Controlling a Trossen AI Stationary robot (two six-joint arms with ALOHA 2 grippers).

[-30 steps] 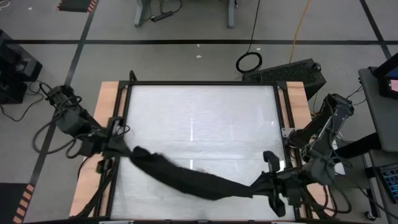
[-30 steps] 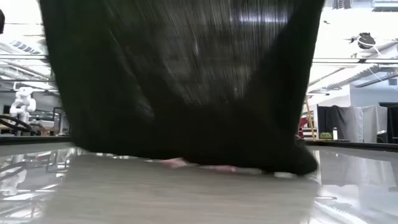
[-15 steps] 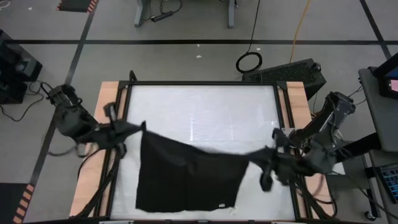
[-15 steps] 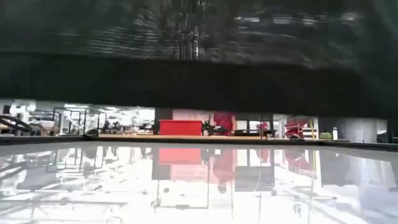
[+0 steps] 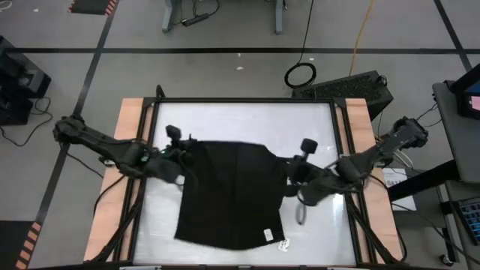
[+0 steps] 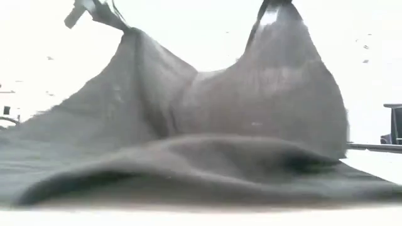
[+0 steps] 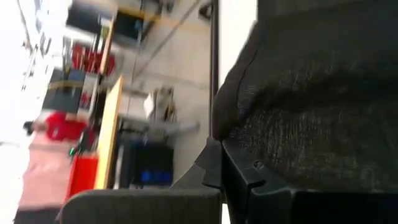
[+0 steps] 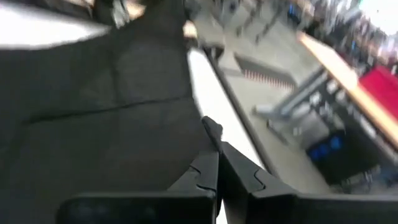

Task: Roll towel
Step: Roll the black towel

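Note:
The black towel (image 5: 232,195) lies spread over the middle of the white table (image 5: 240,120), its near edge with a small white tag (image 5: 268,235) resting flat. Its two far corners are raised. My left gripper (image 5: 187,148) is shut on the far left corner. My right gripper (image 5: 291,171) is shut on the far right corner. In the low view the towel (image 6: 207,125) rises from the table in two peaks toward the grippers. The towel's far part is partly hidden there by its own folds. My left gripper pinches the towel's far left corner (image 7: 249,134) between its two fingers, coming slanting down from the table's left. The corner is held well above the table, and the cloth slopes down from it onto the surface. My right gripper pinches the towel's far right corner (image 8: 193,149) between its two fingers, coming slanting down from the table's right. That corner (image 6: 276,19) is lifted, with the cloth falling away slack below it to the table.
Wooden side rails (image 5: 131,150) and a dark frame (image 5: 345,135) border the table. Bare white surface lies beyond the towel toward the far edge. A small pale scrap (image 5: 283,244) lies by the towel's near right corner.
Both grippers have gone down, toward the far edge and inward toward the table's middle, turning as they went. The towel, hanging between them as an open sheet, has come down onto the table; only its two far corners stay lifted.

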